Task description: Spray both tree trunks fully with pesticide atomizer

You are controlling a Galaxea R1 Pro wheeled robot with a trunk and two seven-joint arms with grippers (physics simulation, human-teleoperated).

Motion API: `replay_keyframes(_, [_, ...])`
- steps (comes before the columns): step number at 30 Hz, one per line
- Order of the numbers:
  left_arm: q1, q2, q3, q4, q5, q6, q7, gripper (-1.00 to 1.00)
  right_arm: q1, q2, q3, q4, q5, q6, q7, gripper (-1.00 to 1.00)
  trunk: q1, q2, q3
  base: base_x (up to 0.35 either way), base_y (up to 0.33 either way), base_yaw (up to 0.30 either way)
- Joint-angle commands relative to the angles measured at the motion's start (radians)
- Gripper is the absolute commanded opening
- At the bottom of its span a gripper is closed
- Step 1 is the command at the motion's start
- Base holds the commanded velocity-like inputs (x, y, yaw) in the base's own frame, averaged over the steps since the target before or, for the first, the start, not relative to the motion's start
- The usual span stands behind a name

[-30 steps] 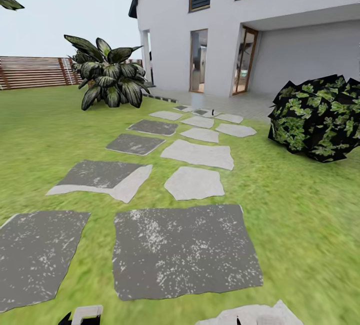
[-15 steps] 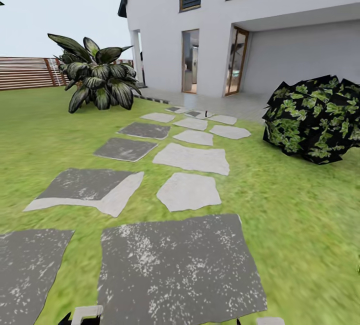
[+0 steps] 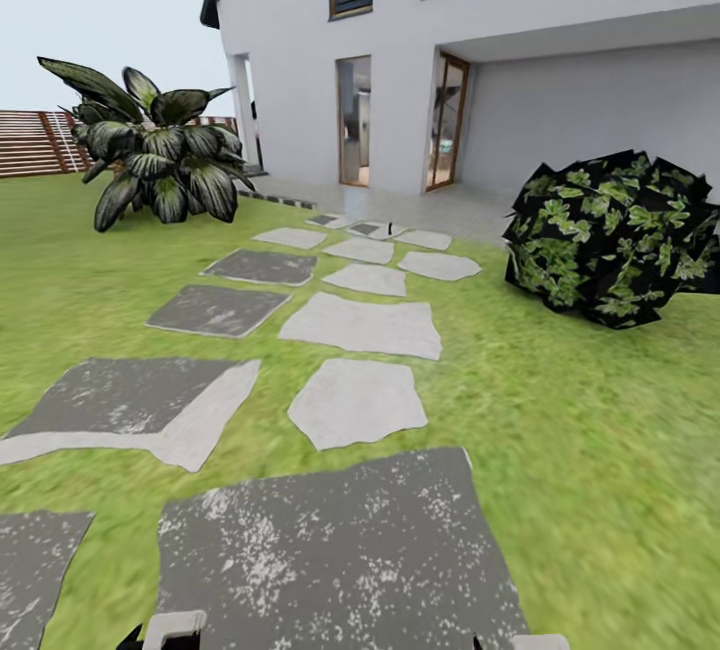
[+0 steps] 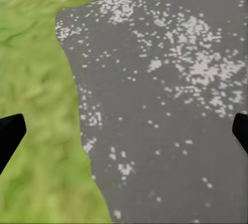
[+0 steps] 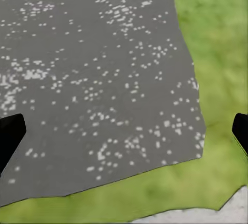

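Garden lawn (image 3: 590, 430) crossed by grey paving slabs (image 3: 340, 550); fence (image 3: 30, 142) far left. Left gripper (image 4: 124, 128) and right gripper (image 5: 124, 131) both spread wide, empty, over a slab.

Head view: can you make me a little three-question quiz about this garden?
1. True or false: the stepping stones lead across the grass toward the white house.
2. Which one stands nearest the wooden fence? A) the big-leaved plant B) the round bush C) a red car
3. Fill in: in the left wrist view, the left gripper is open above grass and a speckled grey ____.
Key: 1 true; 2 A; 3 stone.
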Motion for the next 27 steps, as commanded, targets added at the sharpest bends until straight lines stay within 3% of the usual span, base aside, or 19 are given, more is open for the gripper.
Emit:
replay_keyframes(1, [0.0, 0.0, 0.0, 0.0, 0.0, 0.0, 0.0, 1.0, 0.0, 0.0, 0.0, 0.0, 0.0, 0.0, 0.0, 1.0, 0.0, 0.0, 0.0, 0.339, 0.0, -0.001])
replay_keyframes(27, [0.0, 0.0, 0.0, 0.0, -0.001, 0.0, 0.0, 1.0, 0.0, -0.001, 0.002, 0.0, 0.003, 0.0, 0.002, 1.0, 0.0, 0.0, 0.0, 0.339, 0.0, 0.0])
